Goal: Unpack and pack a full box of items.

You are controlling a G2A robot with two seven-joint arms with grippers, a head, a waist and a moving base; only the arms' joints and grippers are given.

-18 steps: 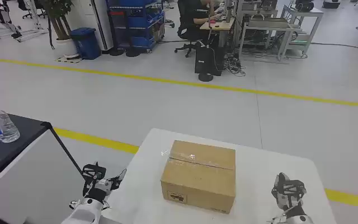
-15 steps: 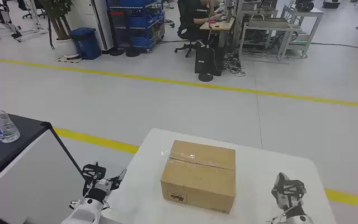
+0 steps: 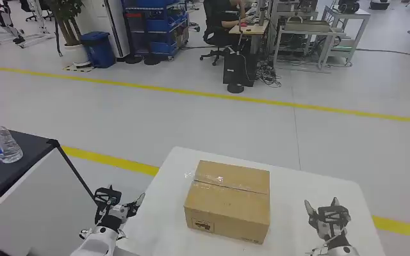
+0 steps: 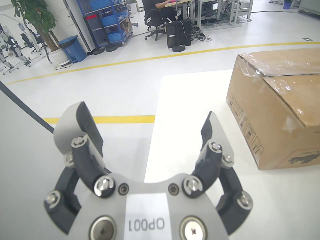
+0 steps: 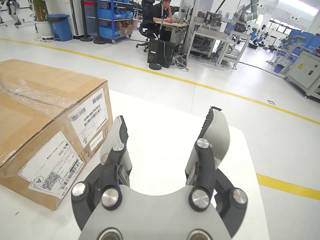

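Motion is confined to the right gripper (image 5: 168,119), now spread and empty like the wide-open left gripper (image 4: 146,116), so both seem ready for the taped box (image 3: 227,198).

The left gripper (image 4: 146,121) hangs above the edge of a white table (image 4: 190,106), its black-padded fingers (image 4: 86,123) spread wide, with tabletop and grey floor showing between them. A closed cardboard box (image 4: 272,116) stands on the table, off to one side of the gripper and apart from it. Wrinkled clear tape (image 4: 277,66) lies across its top flaps, and printed symbols mark its side. Beyond the table, a yellow line (image 4: 150,58) crosses the floor before a rack of blue bins (image 4: 107,21), a blue waste bin (image 4: 71,48) and a potted plant (image 4: 32,13).
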